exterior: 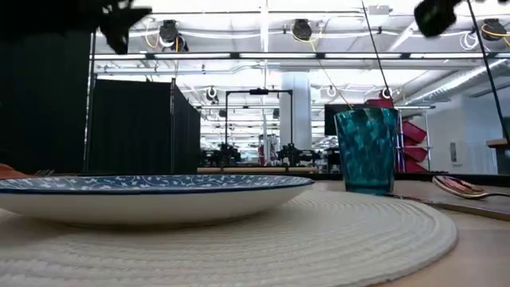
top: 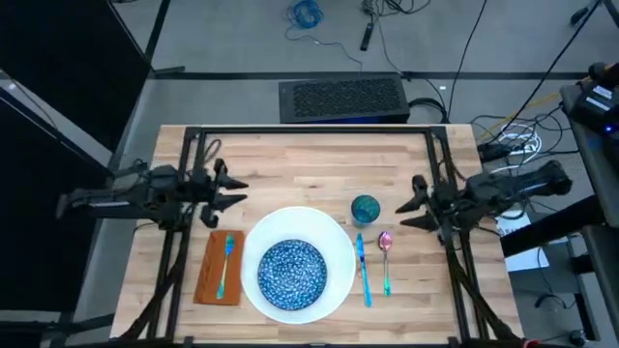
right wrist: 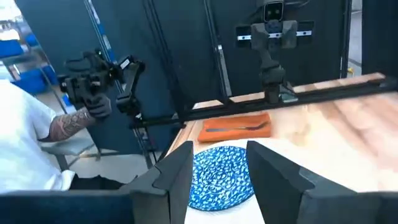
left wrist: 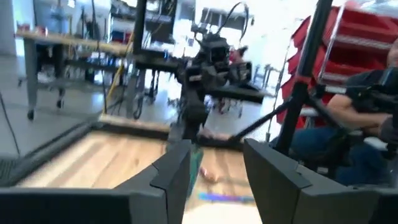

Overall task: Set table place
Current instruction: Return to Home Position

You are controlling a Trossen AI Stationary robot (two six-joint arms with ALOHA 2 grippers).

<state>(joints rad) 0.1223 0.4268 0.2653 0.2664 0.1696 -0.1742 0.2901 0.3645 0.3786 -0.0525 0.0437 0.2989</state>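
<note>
The left gripper [top: 235, 190] at the table's [top: 290, 164] 9 o'clock and the right gripper [top: 410, 201] at 3 are both empty, with fingers parted. The plate [top: 292, 274] sits on the mat [top: 334, 234] at 6, with the napkin [top: 208, 271] at its 9, the knife [top: 363, 271] and spoon [top: 385, 253] at 3, and the cup [top: 365, 208] at 1.

**High view:** camera overhead, facing straight down. It covers the whole table [top: 309, 159], both arms and the floor past the far edge.

**Low view:** camera at tabletop height by the near edge, facing level towards the far edge and the room. It sits very close to the mat [exterior: 335, 239] and plate [exterior: 151, 195], with the cup [exterior: 366, 150] farther back.

**Left wrist view:** looks from the left edge across to the right arm [left wrist: 208, 68].

**Right wrist view:** looks from the right edge, angled down, towards the left arm [right wrist: 272, 56].

**Overlap:** the plate shows in the high, low and right wrist views.
</note>
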